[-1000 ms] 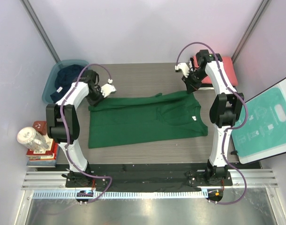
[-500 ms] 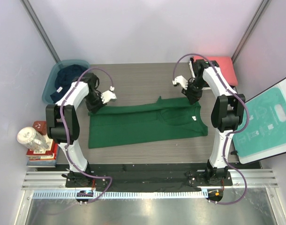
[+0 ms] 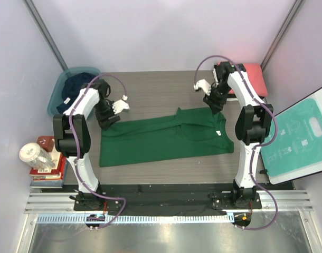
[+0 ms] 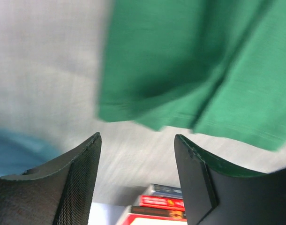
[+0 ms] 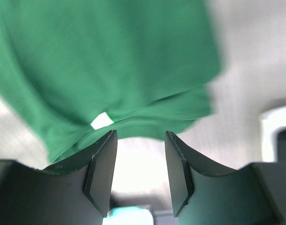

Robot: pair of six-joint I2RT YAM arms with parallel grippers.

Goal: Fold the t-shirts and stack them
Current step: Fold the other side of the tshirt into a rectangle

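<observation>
Both hands have let go within the last second: they were pinching the far edge of the dark green t-shirt (image 3: 161, 138) and now stand spread above it, with the cloth settled flat on the tabletop (image 3: 150, 87). Starting at the left, a navy t-shirt (image 3: 76, 87) sits bunched in the teal tub (image 3: 56, 100), out beyond the left hand (image 3: 107, 121) and not yet folded as far as I can see. That hand's fingers (image 4: 77, 183) are apart with nothing between them; the green hem corner lies just ahead of the tips. The green shirt stretches from under the left hand across to the right hand (image 3: 214, 105) as a long band, so I judge one lengthwise fold is laid and the crosswise folds are left. From the right wrist I see the right hand's fingers (image 5: 101, 168) parted and empty too, the collar end just in front of them. Behind the right hand, near the far corner, a folded coral-red t-shirt (image 3: 253, 79) waits as the stack; the green one must yet join it.
</observation>
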